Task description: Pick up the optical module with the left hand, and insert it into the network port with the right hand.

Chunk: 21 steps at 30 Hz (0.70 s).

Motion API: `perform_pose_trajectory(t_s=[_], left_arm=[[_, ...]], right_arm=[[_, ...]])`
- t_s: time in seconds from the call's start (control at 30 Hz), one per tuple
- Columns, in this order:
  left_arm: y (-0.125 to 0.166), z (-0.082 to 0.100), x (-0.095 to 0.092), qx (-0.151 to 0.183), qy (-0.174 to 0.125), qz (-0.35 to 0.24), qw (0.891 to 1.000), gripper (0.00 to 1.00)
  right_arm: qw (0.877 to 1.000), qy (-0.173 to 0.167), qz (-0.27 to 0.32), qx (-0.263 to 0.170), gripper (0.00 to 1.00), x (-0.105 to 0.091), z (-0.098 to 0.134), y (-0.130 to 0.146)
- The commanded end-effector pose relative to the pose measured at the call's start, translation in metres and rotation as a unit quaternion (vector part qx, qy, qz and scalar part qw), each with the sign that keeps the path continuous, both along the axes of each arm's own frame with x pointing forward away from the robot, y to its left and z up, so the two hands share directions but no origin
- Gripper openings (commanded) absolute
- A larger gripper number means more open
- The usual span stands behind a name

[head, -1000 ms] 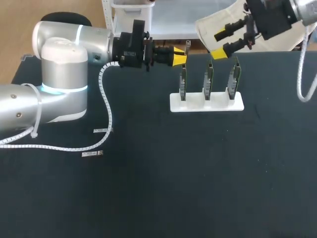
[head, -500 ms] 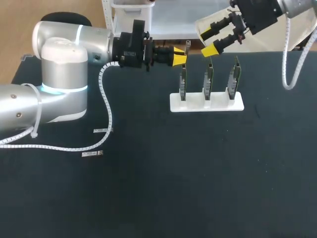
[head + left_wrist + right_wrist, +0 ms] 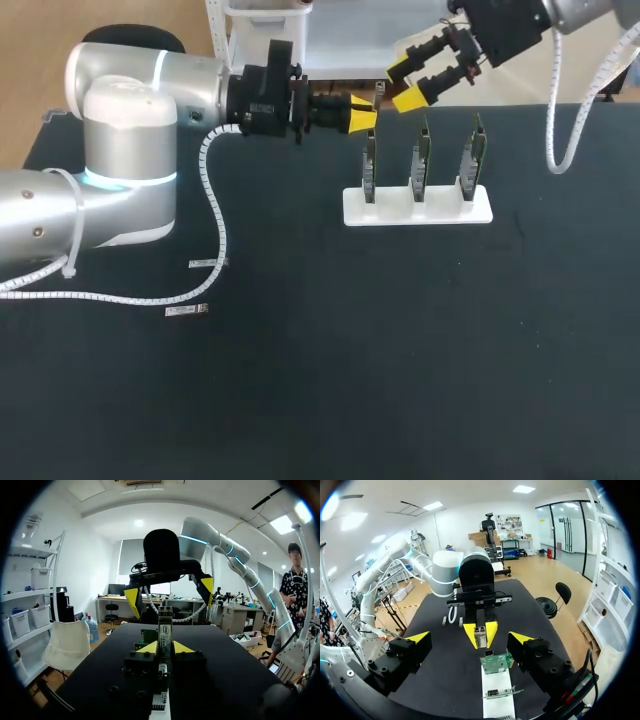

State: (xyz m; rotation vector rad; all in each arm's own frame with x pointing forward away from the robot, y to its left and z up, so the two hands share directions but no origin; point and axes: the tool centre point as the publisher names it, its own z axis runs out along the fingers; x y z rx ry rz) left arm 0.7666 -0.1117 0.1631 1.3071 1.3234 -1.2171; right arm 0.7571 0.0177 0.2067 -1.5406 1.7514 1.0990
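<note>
The optical module (image 3: 379,98) is a slim metal stick, held above the table's far edge with my left gripper (image 3: 362,113) shut on it. In the left wrist view the module (image 3: 164,628) juts up between the shut fingers (image 3: 148,647). My right gripper (image 3: 404,84) hangs open just right of the module, its jaws wide apart and not touching it. In the right wrist view my right gripper (image 3: 469,637) faces the left gripper (image 3: 481,631) and the module (image 3: 480,637). The ports sit on three upright green boards (image 3: 422,160) in a white stand (image 3: 418,212).
Two spare modules (image 3: 208,263) (image 3: 187,311) lie on the black table near my left arm's white cable. The nearest board (image 3: 496,662) and white stand (image 3: 497,705) lie under my right gripper.
My right arm has swung left, bringing its open gripper close to the held module. The left arm and its module have kept still.
</note>
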Motion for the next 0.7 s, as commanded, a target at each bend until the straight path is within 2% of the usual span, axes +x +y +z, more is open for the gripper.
perform_pose_trajectory(t_s=[0.03,0.43,0.7], left_arm=[[0.0,0.0,-0.002,0.0,-0.001,0.003,1.0,0.0],[0.0,0.0,-0.002,0.0,-0.001,0.003,1.0,0.0],[0.0,0.0,-0.002,0.0,-0.001,0.003,1.0,0.0]], right_arm=[[1.0,-0.002,-0.006,0.003,1.0,-0.003,-0.001,0.001],[1.0,-0.015,-0.021,0.001,1.0,-0.008,-0.005,0.007],[0.999,-0.024,-0.021,-0.004,1.0,-0.003,-0.006,0.014]])
